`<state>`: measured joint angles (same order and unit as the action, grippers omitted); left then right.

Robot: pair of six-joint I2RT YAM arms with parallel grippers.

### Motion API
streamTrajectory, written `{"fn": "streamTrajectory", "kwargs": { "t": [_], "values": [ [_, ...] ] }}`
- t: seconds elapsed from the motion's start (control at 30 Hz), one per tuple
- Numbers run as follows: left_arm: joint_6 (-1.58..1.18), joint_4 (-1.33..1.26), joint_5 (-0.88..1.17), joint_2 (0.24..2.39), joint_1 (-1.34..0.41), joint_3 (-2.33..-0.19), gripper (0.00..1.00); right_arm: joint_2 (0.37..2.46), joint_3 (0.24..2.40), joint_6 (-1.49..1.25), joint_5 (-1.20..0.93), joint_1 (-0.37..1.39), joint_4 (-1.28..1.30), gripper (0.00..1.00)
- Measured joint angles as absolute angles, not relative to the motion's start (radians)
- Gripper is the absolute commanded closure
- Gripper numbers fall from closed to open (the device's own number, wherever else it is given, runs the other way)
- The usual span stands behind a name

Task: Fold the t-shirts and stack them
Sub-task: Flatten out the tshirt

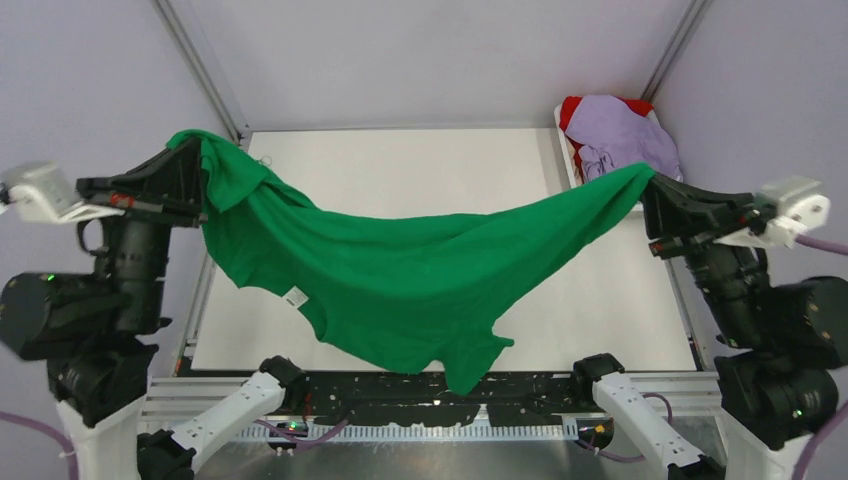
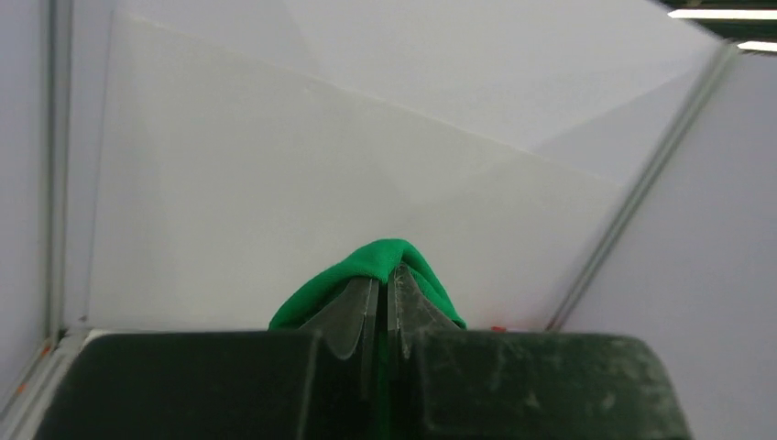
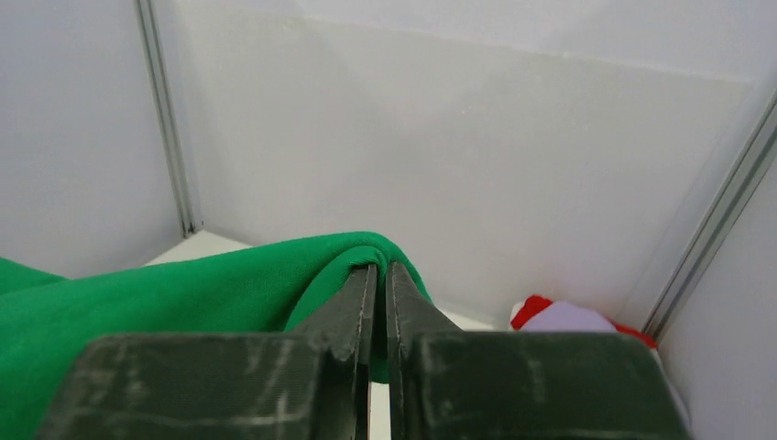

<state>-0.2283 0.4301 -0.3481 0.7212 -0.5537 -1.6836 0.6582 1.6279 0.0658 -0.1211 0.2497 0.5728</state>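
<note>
A bright green t-shirt (image 1: 400,270) of soft, matte knit cloth hangs stretched between two arms above a smooth white table (image 1: 420,165); it sags in a shallow curve, and its lower edge and one short sleeve droop in loose folds toward the near edge; a small white label shows on its left part; the left gripper (image 2: 385,280), its dark, scuffed fingers pressed together, pinches a rounded bunch of the green cloth at the shirt's left end; the right gripper (image 3: 380,275) is likewise clamped on a smooth fold at the right end, the fabric curling over its tips; at the far right corner a pale lavender t-shirt (image 1: 625,135) lies crumpled on top of a red t-shirt (image 1: 572,108), both heaped in a white rectangular tray (image 1: 565,160); plain pale walls (image 1: 420,60) with thin metal frame bars (image 1: 200,60) enclose the table.
</note>
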Motion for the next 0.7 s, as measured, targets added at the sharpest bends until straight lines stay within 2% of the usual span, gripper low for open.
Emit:
{"fn": "streamTrajectory", "kwargs": {
  "t": [0.1,0.17,0.37,0.47,0.6,0.7],
  "values": [
    [-0.196,0.405,-0.471,0.798,-0.545,-1.631,0.95,0.666,1.502,0.047,-0.103,0.250,0.542,0.94],
    [-0.194,0.390,-0.515,0.868,-0.511,-1.588,0.99,0.685,1.393,0.015,-0.073,0.251,0.509,0.94],
    [-0.258,0.374,-0.466,1.230,-0.293,-1.515,1.00,0.846,1.055,-0.094,-0.026,0.251,0.374,0.95],
    [-0.279,0.347,-0.436,1.431,-0.236,-1.473,1.00,1.003,0.878,-0.149,-0.049,0.251,0.308,0.95],
    [-0.323,0.360,-0.387,1.736,-0.194,-1.557,1.00,1.218,0.799,-0.193,-0.062,0.252,0.330,0.95],
    [-0.360,0.393,-0.337,1.943,-0.182,-1.741,1.00,1.325,0.804,-0.217,-0.057,0.252,0.326,0.95]
  ]
}}
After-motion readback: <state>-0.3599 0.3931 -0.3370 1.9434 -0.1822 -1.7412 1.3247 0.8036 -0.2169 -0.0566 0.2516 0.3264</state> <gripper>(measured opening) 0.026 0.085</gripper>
